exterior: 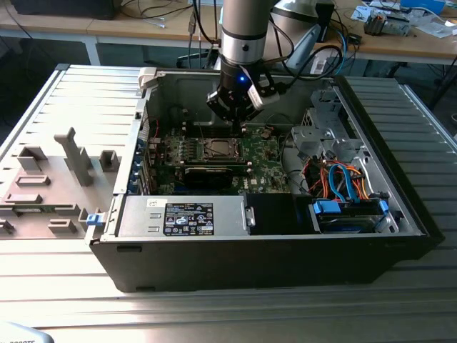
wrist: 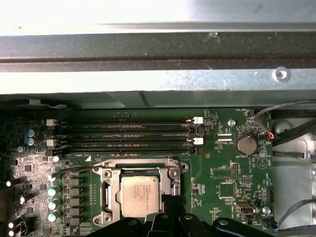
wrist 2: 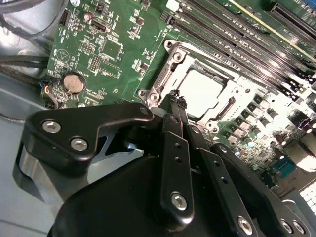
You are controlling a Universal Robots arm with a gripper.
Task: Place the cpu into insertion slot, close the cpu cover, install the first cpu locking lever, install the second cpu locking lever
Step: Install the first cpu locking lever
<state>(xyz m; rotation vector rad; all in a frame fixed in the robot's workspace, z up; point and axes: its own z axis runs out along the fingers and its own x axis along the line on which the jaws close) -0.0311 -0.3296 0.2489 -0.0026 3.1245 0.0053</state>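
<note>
The cpu (wrist: 139,195) (wrist 2: 200,91) lies flat in the socket of the green motherboard (exterior: 260,153), grey-silver top up. The cpu cover (wrist: 110,191) (wrist 2: 164,79), a silver frame, lies down around it, with the chip showing through its window. A thin metal lever (wrist: 74,169) runs out from one socket corner; whether it is latched I cannot tell. My gripper (wrist 2: 177,100) (exterior: 239,123) hangs just above the socket's edge beside the chip, black fingers (wrist 2: 175,143) together and nothing between them. In the exterior view the socket (exterior: 218,148) sits right below the gripper.
The open computer case (exterior: 400,207) walls the board in on all sides. Black memory slots (wrist: 128,133) run beside the socket, and a coin battery (wrist: 245,144) sits near it. Orange and blue cables (exterior: 341,179) and a drive cage fill the exterior view's right; a power supply (exterior: 182,216) stands in front.
</note>
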